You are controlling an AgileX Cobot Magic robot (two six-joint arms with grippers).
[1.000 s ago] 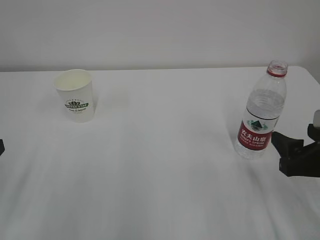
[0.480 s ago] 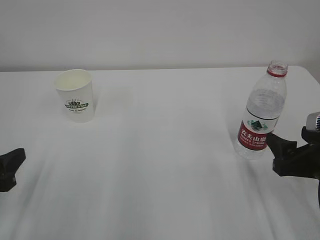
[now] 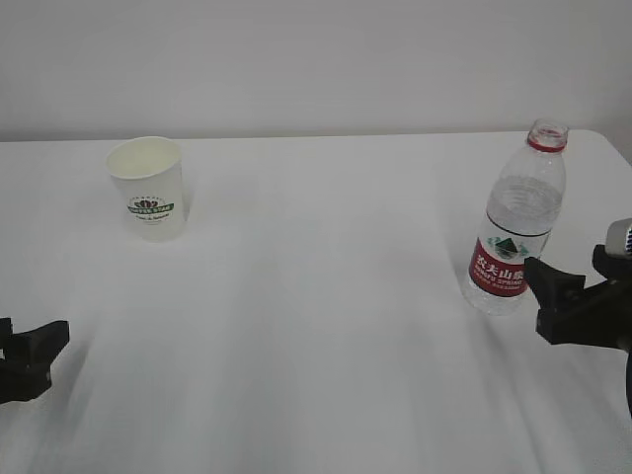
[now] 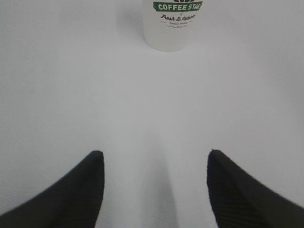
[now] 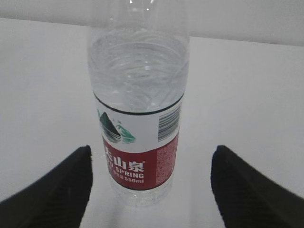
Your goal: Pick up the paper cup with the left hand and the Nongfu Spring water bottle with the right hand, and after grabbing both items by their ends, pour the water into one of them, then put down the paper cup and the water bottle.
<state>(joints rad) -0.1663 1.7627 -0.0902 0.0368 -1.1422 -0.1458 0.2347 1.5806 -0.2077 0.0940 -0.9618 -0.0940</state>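
Exterior view: paper cup (image 3: 148, 188) upright at 10 o'clock on white table (image 3: 326, 296), Nongfu Spring water bottle (image 3: 516, 222) upright at 3. Left hand (image 3: 28, 355) at 8, spread wide, empty. Right hand (image 3: 578, 301) just beside bottle, wide, nothing between.

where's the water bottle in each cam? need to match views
Exterior: water bottle upright at right, just left of the right gripper.
Left wrist: not in it; only the paper cup at top centre.
Right wrist: centre, upright, ahead of the open jaws, top cut off.
Shared landmark: its red label, seen in the exterior and right wrist views.
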